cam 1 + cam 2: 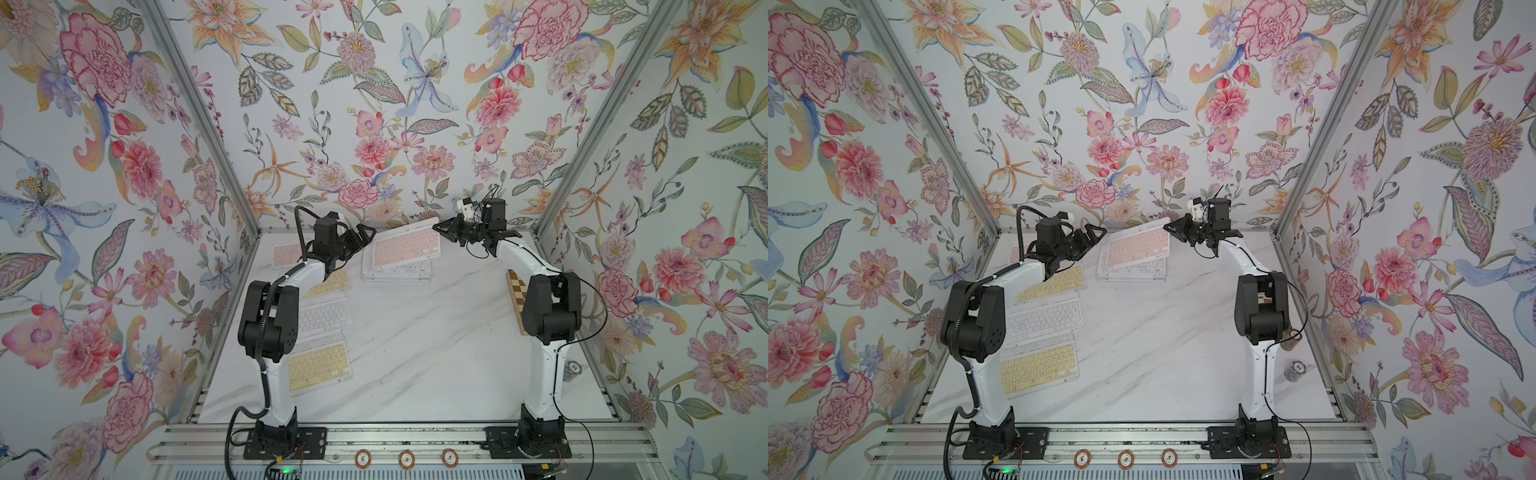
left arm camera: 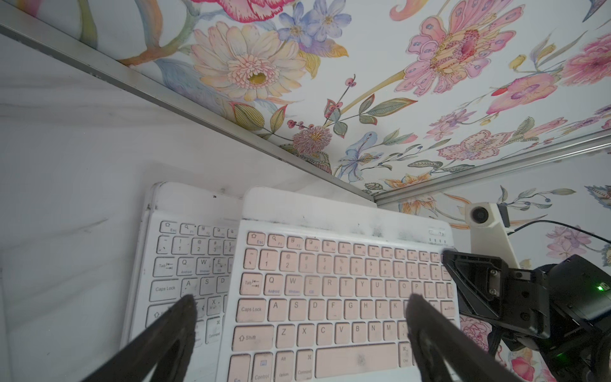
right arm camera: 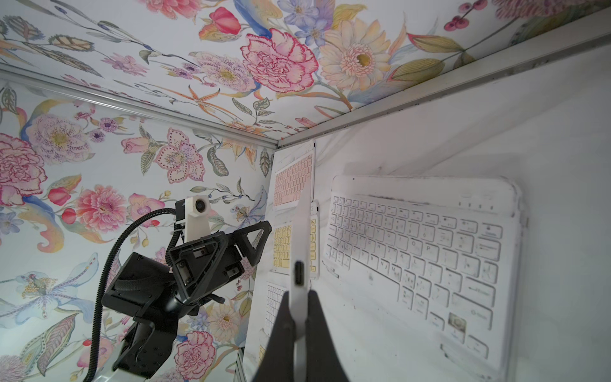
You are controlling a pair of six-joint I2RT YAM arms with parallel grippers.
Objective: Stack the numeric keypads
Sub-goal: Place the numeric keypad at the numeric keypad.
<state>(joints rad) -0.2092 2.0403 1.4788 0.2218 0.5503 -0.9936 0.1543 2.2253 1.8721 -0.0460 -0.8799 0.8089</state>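
evidently your right tool (image 3: pixel 299 297) clamps the pink keypad (image 1: pixel 405 249) edgewise above the stack (image 1: pixel 395 274), perhaps for aligning; left tool (image 2: pixel 301 297) gapes apart

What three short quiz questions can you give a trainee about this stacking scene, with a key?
1. True or false: the right gripper is shut on the edge of the pink keypad.
2. The pink keypad hangs tilted above: A) a white keypad; B) the chessboard; C) a yellow keypad.
3. Fill in: the left gripper is ____ (open or shut).
Key: 1 true; 2 A; 3 open.
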